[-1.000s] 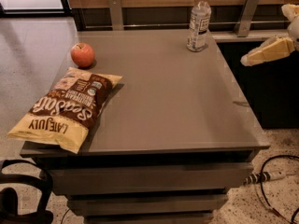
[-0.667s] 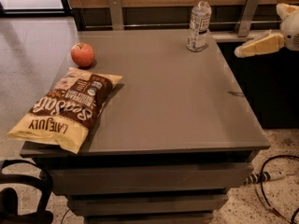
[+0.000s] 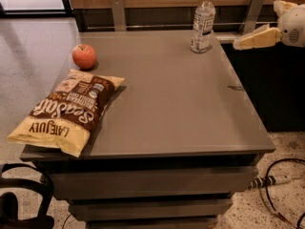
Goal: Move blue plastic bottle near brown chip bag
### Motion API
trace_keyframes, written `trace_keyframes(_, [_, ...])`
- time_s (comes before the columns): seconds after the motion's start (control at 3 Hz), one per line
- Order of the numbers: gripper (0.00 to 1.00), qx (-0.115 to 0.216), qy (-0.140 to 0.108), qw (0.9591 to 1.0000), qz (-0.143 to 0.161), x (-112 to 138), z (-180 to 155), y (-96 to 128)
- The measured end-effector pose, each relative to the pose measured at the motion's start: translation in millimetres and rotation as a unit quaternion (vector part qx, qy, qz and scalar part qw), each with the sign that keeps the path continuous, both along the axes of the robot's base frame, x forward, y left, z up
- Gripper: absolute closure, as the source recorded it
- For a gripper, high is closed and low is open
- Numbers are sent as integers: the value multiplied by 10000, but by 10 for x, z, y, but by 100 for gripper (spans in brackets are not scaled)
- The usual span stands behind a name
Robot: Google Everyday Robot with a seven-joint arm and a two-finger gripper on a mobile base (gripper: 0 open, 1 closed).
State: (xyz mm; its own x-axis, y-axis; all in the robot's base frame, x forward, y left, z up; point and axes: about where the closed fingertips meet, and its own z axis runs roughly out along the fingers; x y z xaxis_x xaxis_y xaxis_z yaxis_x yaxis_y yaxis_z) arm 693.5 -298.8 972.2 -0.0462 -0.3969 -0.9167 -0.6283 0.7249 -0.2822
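The blue plastic bottle (image 3: 202,22), clear with a white cap and a white-and-dark label, stands upright at the table's far right edge. The brown chip bag (image 3: 71,109), with pale yellow "LATE JULY" ends, lies flat at the near left corner. My gripper (image 3: 257,26) hangs in the air at the far right, just right of the bottle and apart from it. Its cream fingers (image 3: 255,38) are spread open and empty, and one of them points left toward the bottle.
A red apple (image 3: 84,56) sits on the grey table (image 3: 181,109) at the far left, behind the bag. Metal brackets and a wood panel run along the back. Cables (image 3: 279,180) lie on the floor at the right, and a black object (image 3: 19,204) sits at the lower left.
My gripper has moved left, closer to the bottle. The bottle, bag and apple have not moved.
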Motion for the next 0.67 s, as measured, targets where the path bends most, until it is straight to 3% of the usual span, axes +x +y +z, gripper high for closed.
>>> trace_keyframes(0.33, [0,179,-47,9998,76,218,3,53])
trace_keyframes(0.67, [0,451,-88,9986,249,634,-7,242])
